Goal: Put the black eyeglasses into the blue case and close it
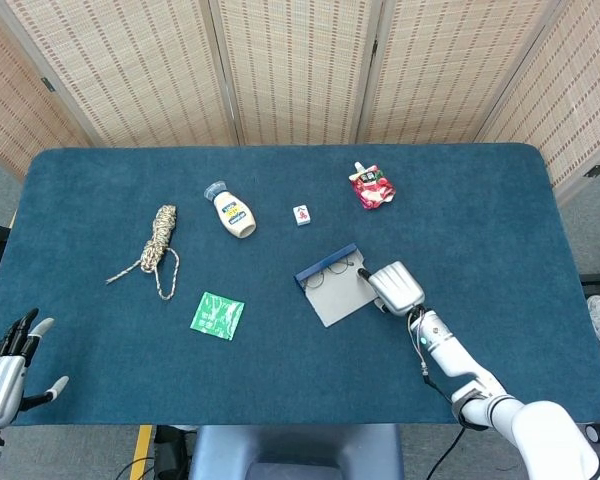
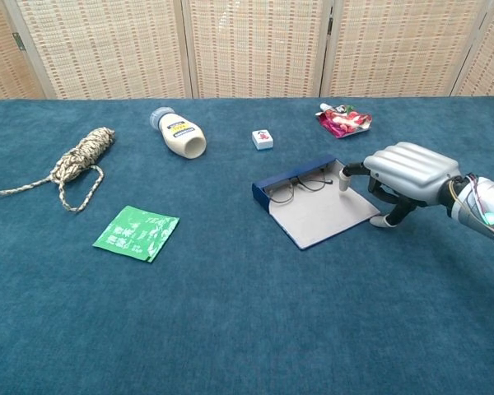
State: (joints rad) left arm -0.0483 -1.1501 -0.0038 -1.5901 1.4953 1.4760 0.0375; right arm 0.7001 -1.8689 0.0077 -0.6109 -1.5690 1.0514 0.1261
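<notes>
The blue case [image 1: 337, 283] [image 2: 313, 207] lies open in the middle of the table, its grey lid flat toward me. The black eyeglasses [image 1: 331, 267] [image 2: 300, 183] sit inside it along the blue back wall. My right hand [image 1: 394, 288] [image 2: 406, 175] hovers palm down at the case's right edge, with one fingertip [image 2: 343, 182] touching the right end of the case and the thumb down on the cloth beside the lid. It holds nothing. My left hand [image 1: 2, 375] is at the near left table edge, fingers spread, far from the case.
A coiled rope [image 1: 158, 243] lies at the left, a green packet [image 1: 218, 316] in front of it. A white squeeze bottle [image 1: 232, 212], a small white tile [image 1: 301, 214] and a red snack pouch [image 1: 372, 188] lie behind the case.
</notes>
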